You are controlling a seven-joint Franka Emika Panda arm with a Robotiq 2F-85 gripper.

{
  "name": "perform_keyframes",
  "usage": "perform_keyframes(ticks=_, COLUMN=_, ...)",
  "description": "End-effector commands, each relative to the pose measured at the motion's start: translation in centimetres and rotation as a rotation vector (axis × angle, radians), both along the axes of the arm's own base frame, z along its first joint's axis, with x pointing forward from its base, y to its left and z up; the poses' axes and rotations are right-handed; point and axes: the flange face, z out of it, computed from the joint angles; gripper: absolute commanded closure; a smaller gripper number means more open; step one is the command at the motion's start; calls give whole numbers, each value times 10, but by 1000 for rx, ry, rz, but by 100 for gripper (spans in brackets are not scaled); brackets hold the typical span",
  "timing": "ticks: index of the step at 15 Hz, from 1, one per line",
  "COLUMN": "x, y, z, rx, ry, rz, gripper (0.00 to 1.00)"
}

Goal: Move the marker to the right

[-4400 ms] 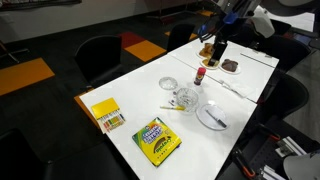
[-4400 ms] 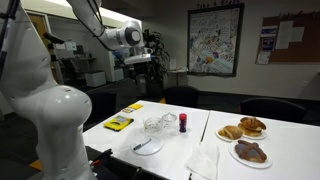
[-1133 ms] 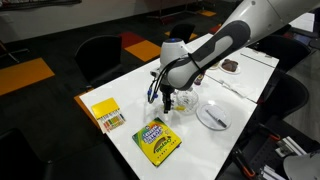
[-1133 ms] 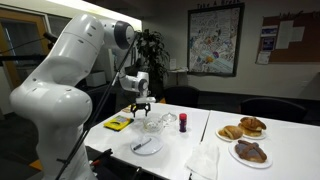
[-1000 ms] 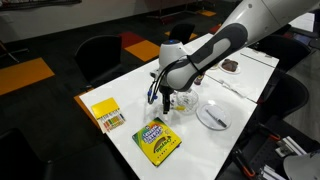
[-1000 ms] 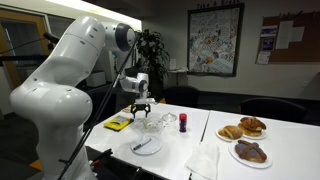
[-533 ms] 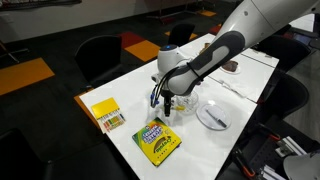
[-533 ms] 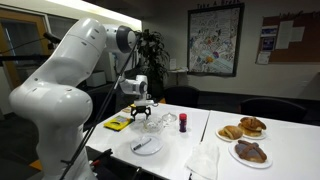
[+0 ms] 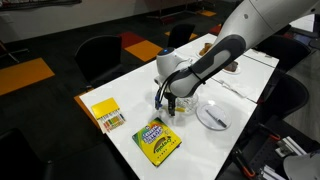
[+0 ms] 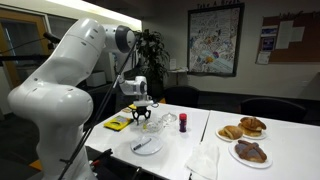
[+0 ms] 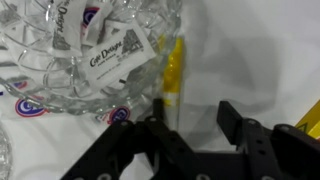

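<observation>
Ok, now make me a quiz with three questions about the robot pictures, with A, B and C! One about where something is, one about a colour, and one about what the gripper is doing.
1. Where does the marker lie?
A) right beside the glass bowl
B) on a chair
C) on the floor

2. What colour is the marker's body?
A) blue
B) yellow
C) pink

3. How is the gripper?
A) shut on the marker
B) shut on the bowl
C) open

Answers:
1 A, since the wrist view shows it lying next to the bowl's edge.
2 B, since its shaft looks yellow in the wrist view.
3 C, since its fingers stand apart with a clear gap and nothing is clamped.
</observation>
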Motion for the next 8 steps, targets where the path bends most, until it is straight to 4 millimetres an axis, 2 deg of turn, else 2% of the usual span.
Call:
perform_keyframes(ticks=1, x=-2, y=-2, z=-2, rx=-45, ry=12, rz=1, gripper=71)
perform_keyframes(ticks=5, x=0, y=-4, z=0, rx=-65, ry=7, rz=7, gripper=98)
perform_keyframes(ticks=6, x=1, y=-5, z=1, rx=-68, ry=5, rz=9, gripper=100)
perform_keyframes(ticks=8, x=3, y=-3, z=8, rx=-57, ry=-9, rz=14, gripper=96)
